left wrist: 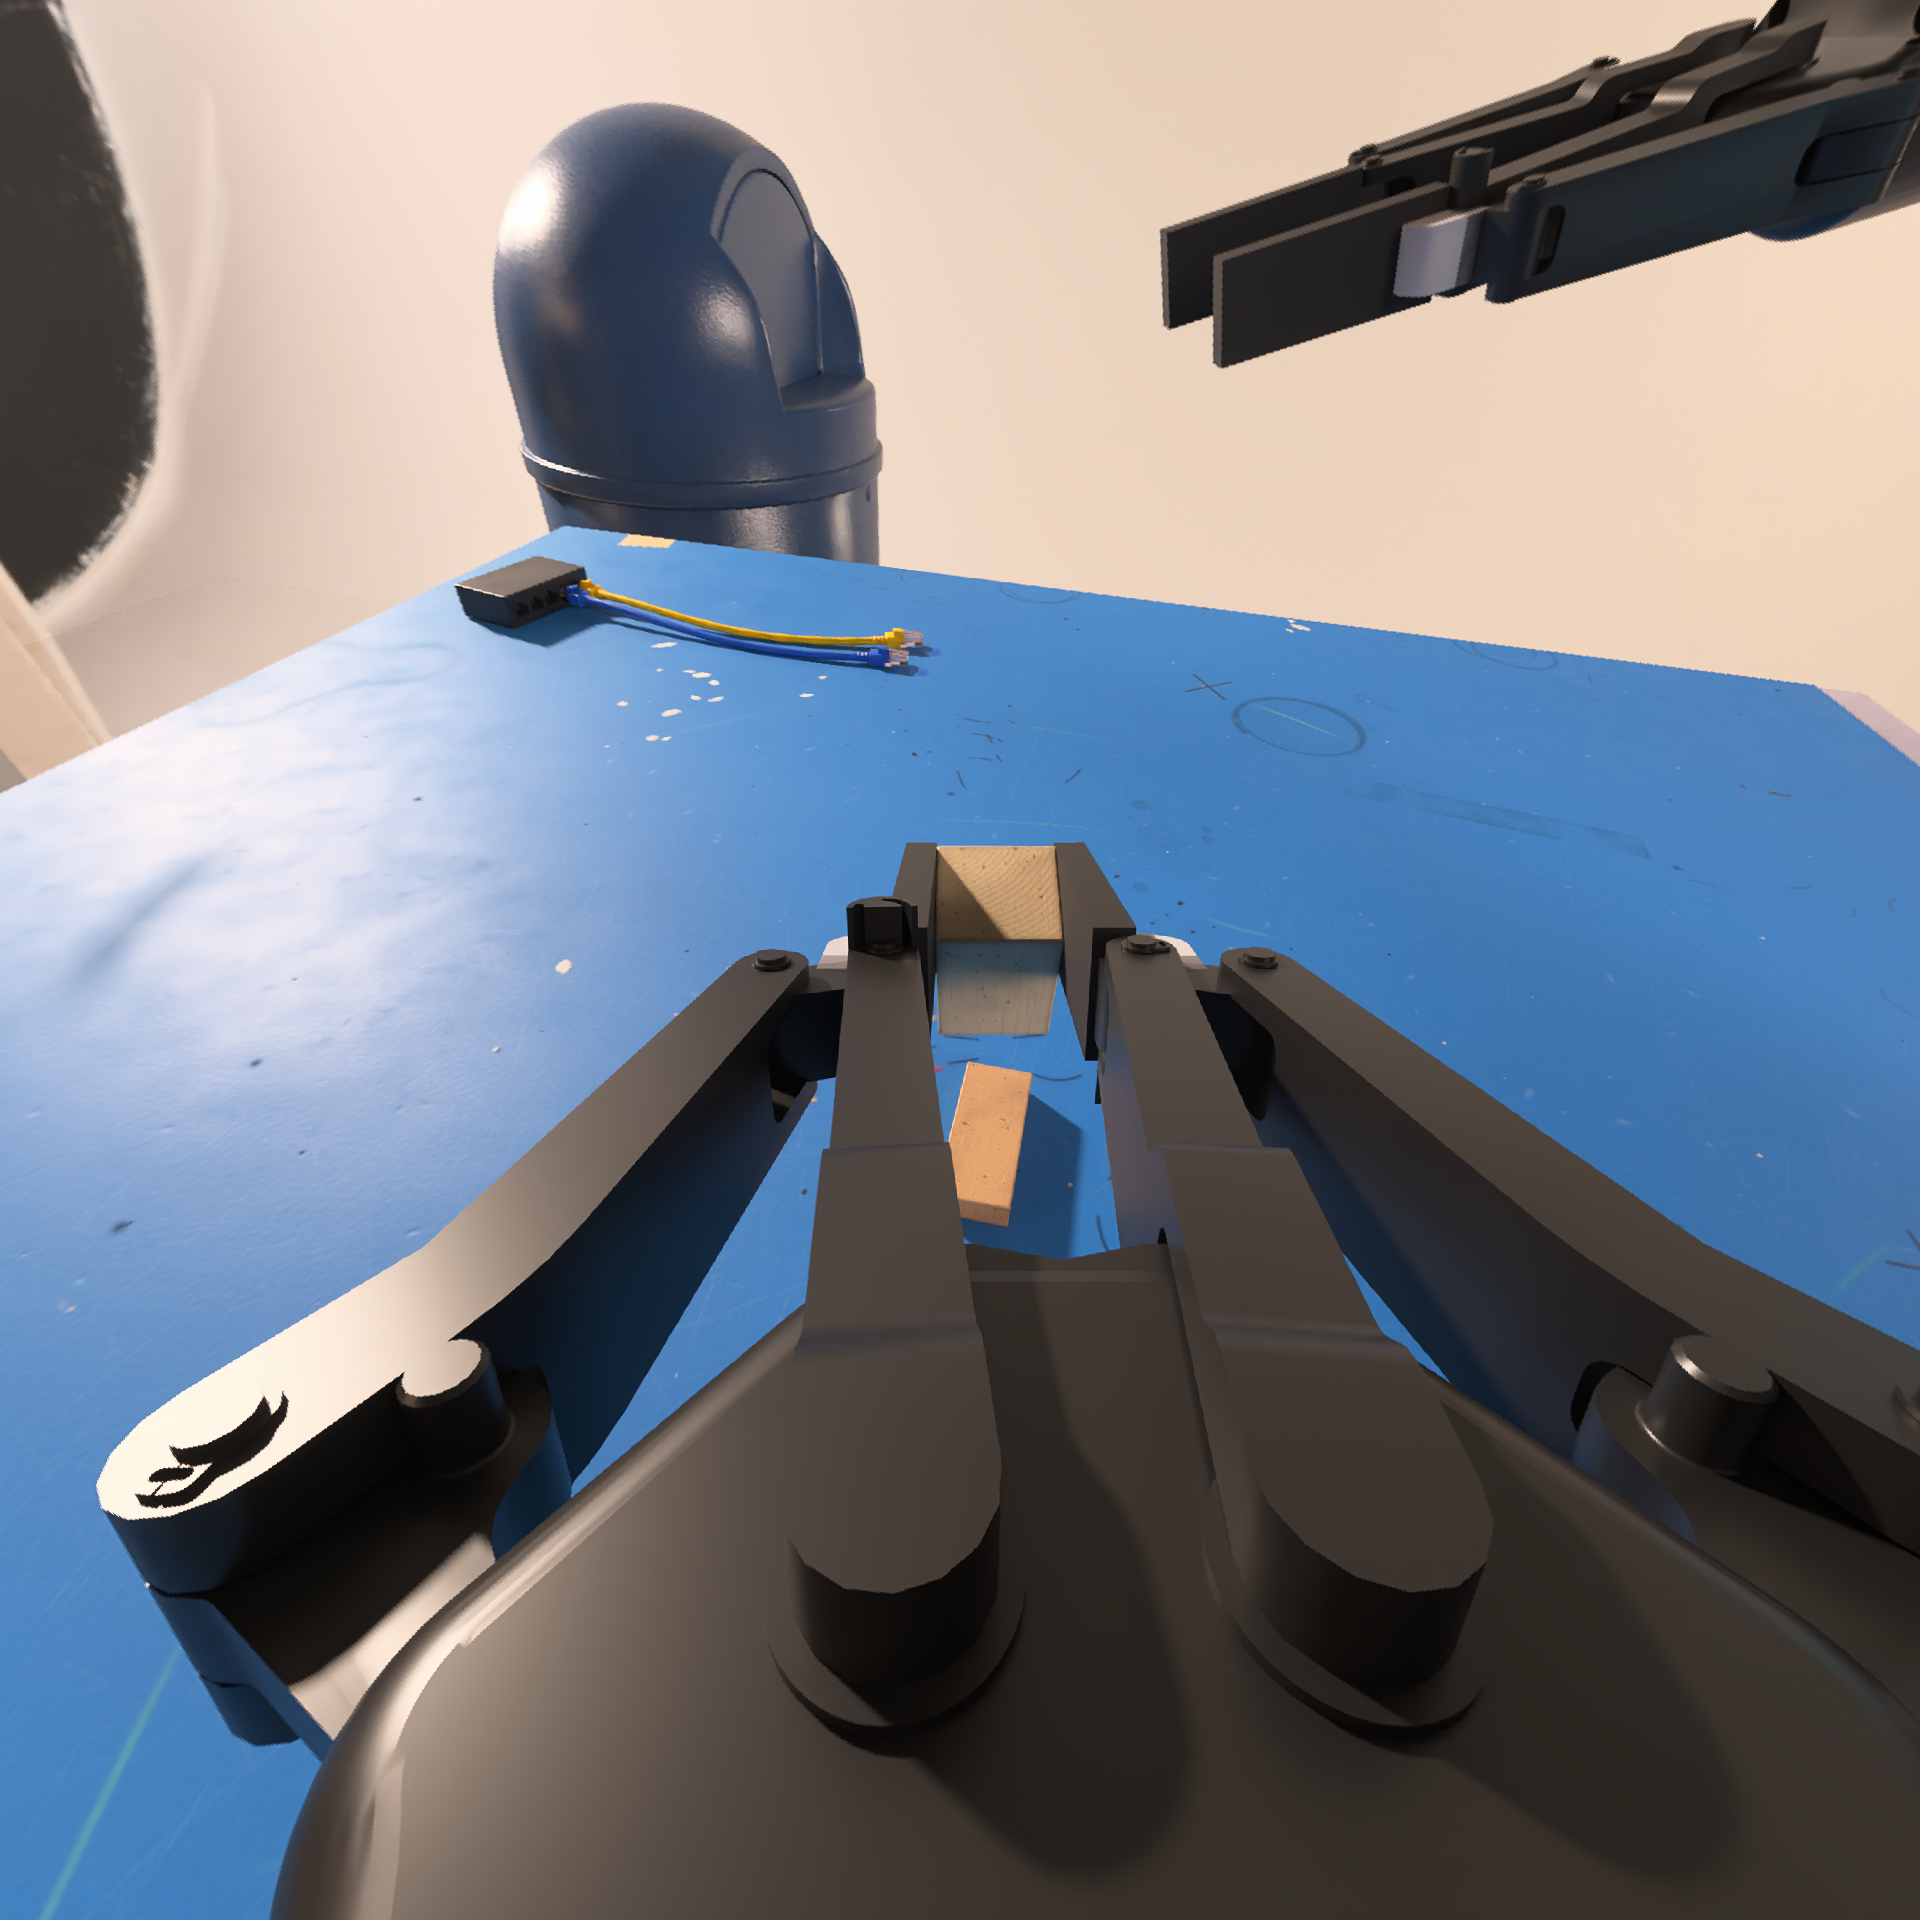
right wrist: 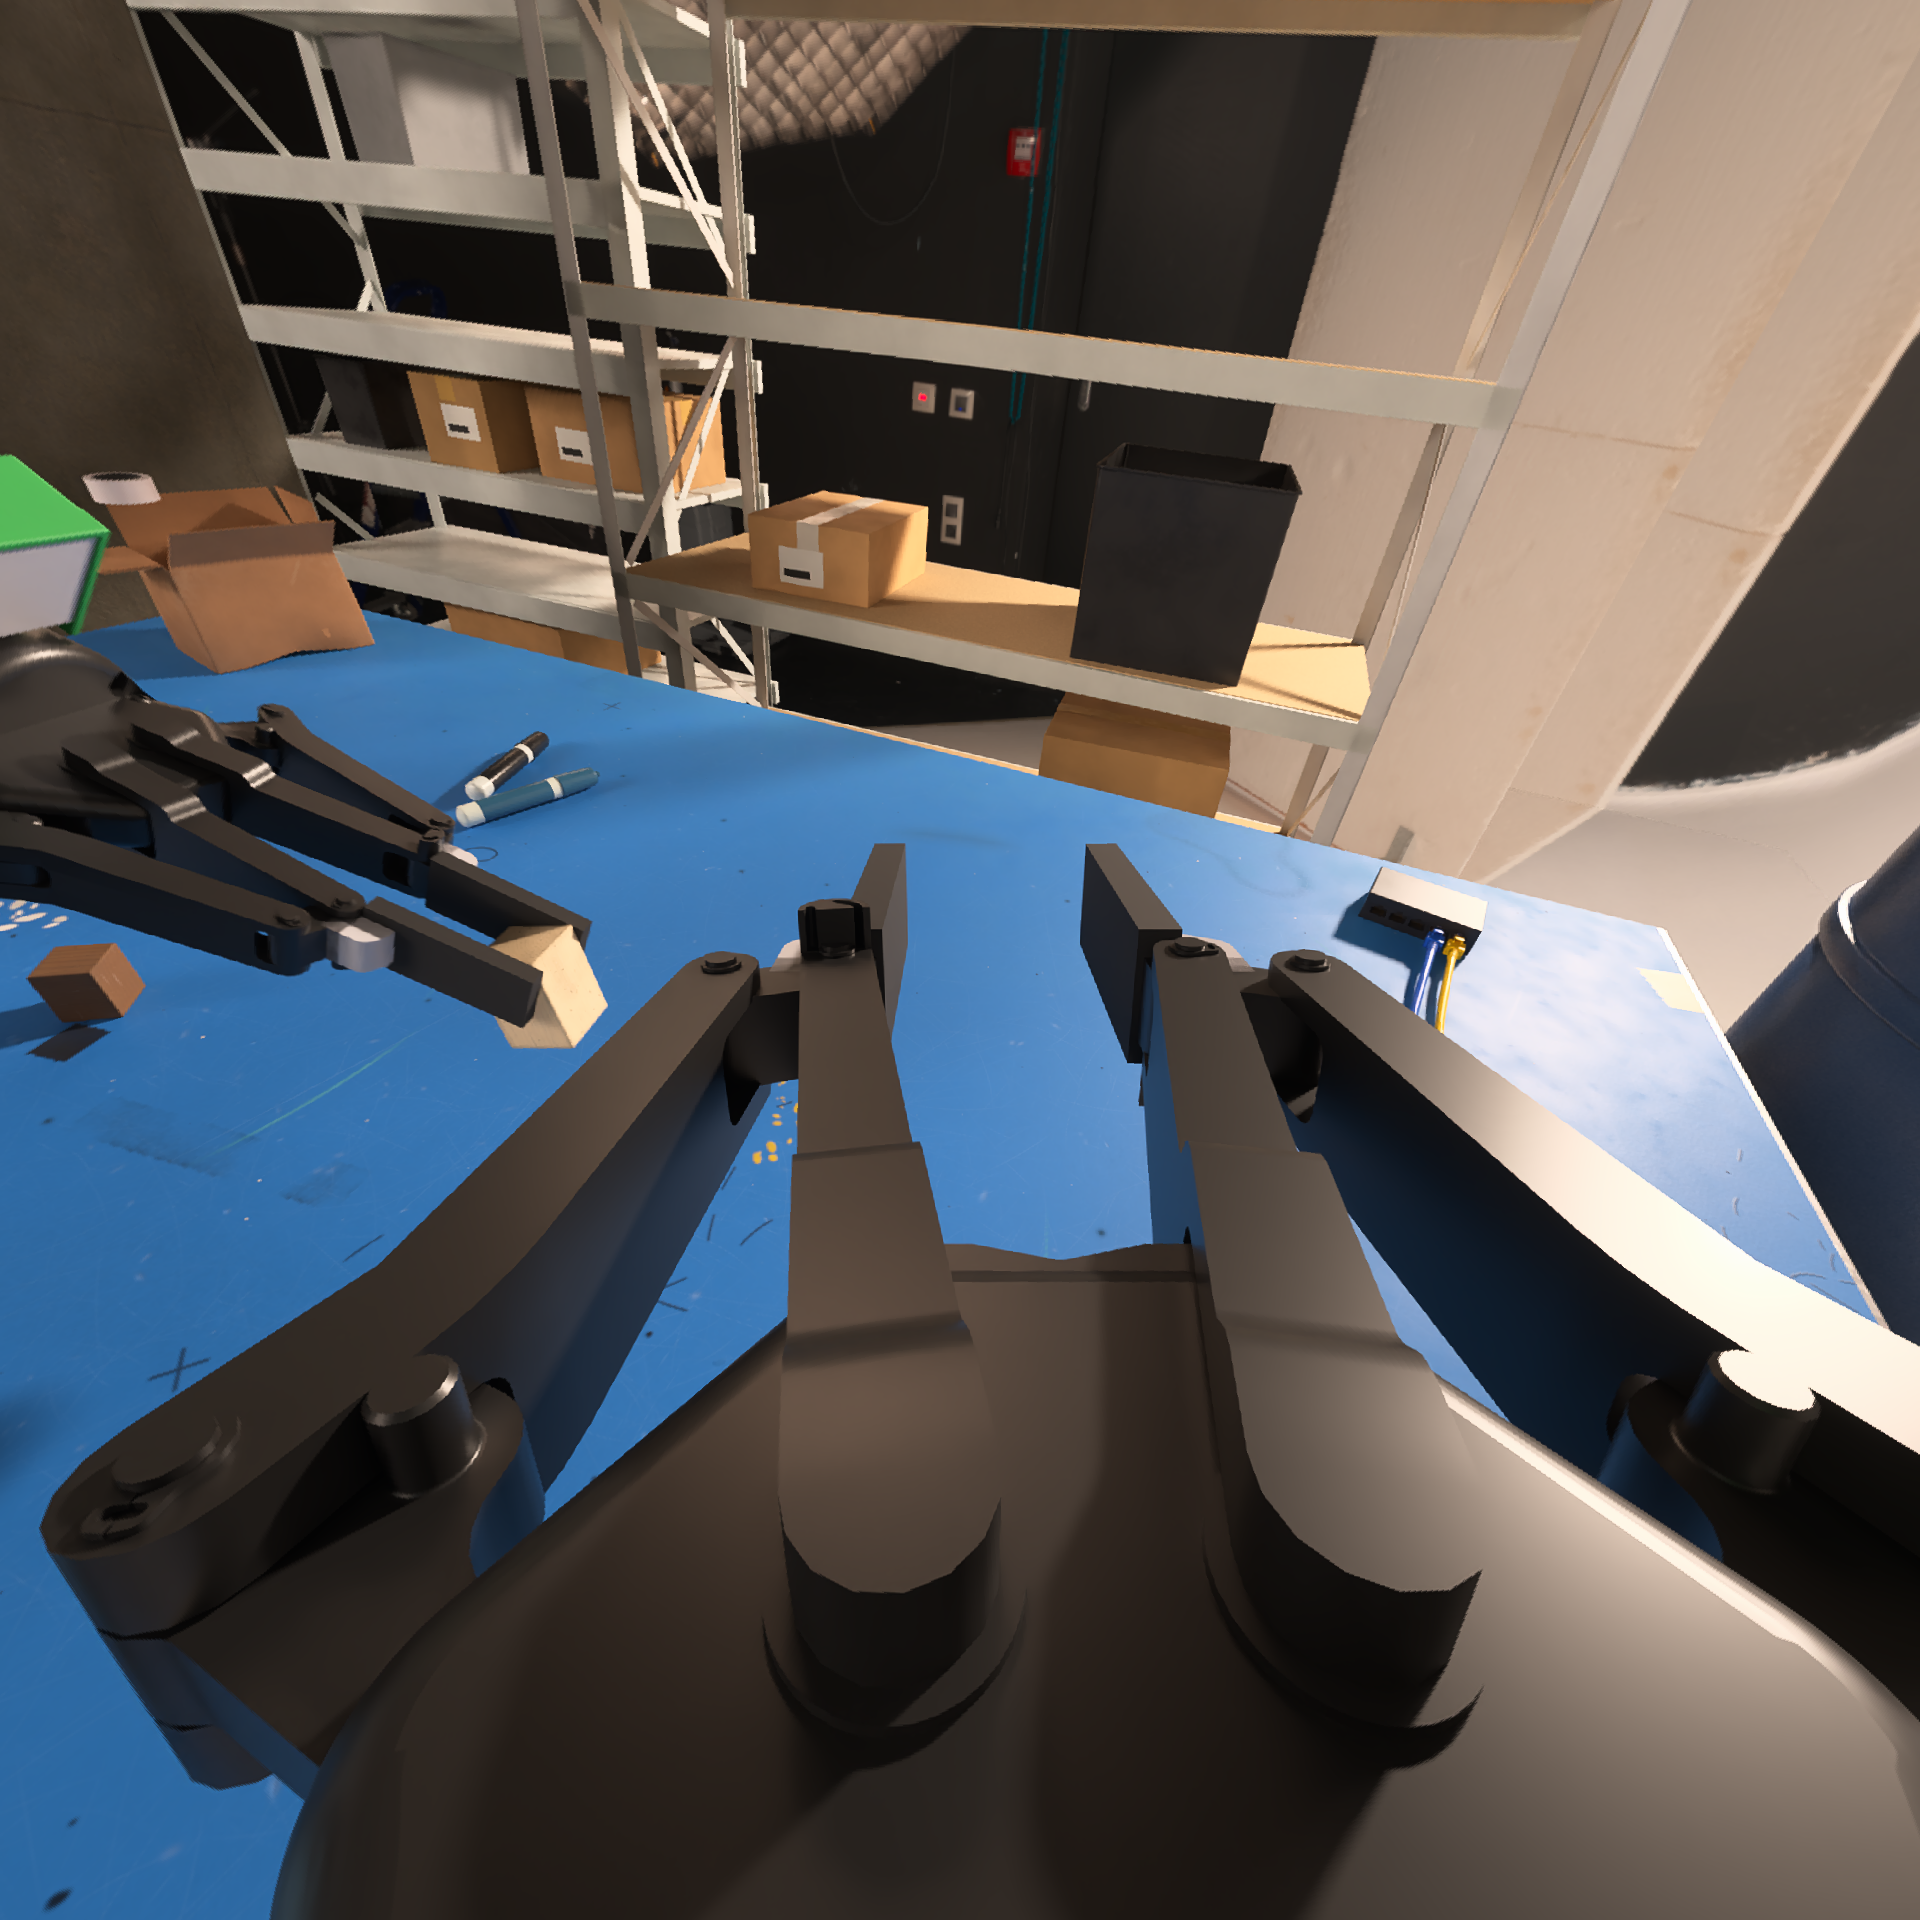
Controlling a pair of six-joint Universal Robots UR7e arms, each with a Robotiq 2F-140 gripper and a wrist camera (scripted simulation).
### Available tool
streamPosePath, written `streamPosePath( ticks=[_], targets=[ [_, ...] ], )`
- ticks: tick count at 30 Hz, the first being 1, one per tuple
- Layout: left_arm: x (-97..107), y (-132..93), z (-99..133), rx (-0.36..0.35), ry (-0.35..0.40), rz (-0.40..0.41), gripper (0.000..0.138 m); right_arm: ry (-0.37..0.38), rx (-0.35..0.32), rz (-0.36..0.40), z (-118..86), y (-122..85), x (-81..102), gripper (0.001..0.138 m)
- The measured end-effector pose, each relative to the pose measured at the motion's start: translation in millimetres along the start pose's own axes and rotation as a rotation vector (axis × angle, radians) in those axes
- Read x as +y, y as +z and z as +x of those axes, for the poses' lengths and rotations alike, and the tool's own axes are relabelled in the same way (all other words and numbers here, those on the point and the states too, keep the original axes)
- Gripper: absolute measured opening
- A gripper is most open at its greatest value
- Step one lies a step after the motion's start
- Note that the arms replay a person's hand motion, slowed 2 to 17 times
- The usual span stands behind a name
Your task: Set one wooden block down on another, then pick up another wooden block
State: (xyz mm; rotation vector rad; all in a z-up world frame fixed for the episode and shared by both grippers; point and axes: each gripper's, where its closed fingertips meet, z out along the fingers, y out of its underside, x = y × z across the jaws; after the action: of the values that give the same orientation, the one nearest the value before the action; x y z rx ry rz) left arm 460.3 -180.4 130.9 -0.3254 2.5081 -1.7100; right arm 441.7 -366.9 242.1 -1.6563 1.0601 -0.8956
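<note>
My left gripper (left wrist: pixel 997 868) is shut on a pale wooden block (left wrist: pixel 1000 906) and holds it above the blue table (left wrist: pixel 416 935). A tan wooden block (left wrist: pixel 989 1143) lies flat on the table, below the held block and nearer the wrist. In the right wrist view the left gripper (right wrist: pixel 540 971) with the pale block (right wrist: pixel 561 987) is at the left, and a brown block (right wrist: pixel 85 982) sits under that arm. My right gripper (right wrist: pixel 994 868) is open and empty, up in the air; it also shows in the left wrist view (left wrist: pixel 1190 301).
A small network box with yellow and blue cables (left wrist: pixel 520 592) lies at the table's far corner (right wrist: pixel 1429 914). A dark blue bin (left wrist: pixel 686 343) stands beyond that edge. Two markers (right wrist: pixel 530 790), an open cardboard box (right wrist: pixel 249 582) and a green box (right wrist: pixel 42 520) are on the table. Metal shelves (right wrist: pixel 997 613) stand behind.
</note>
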Motion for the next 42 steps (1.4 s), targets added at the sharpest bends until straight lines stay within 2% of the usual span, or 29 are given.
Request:
streamPosePath(
  ticks=[15,27,42],
  targets=[
    [12.1,40.6,7.2,0.131,-0.053,-0.04,0.03,0.015,0.01,0.01,8.3,-6.6,-0.2,0.046],
    [28.3,59.2,8.3,0.165,-0.018,-0.118,0.03,0.032,0.016,0.006,15.3,-9.4,2.2,0.046],
    [40.8,66.2,9.7,0.189,0.011,-0.18,0.03,0.044,0.01,-0.015,19.6,-9.0,7.4,0.046]
  ],
)
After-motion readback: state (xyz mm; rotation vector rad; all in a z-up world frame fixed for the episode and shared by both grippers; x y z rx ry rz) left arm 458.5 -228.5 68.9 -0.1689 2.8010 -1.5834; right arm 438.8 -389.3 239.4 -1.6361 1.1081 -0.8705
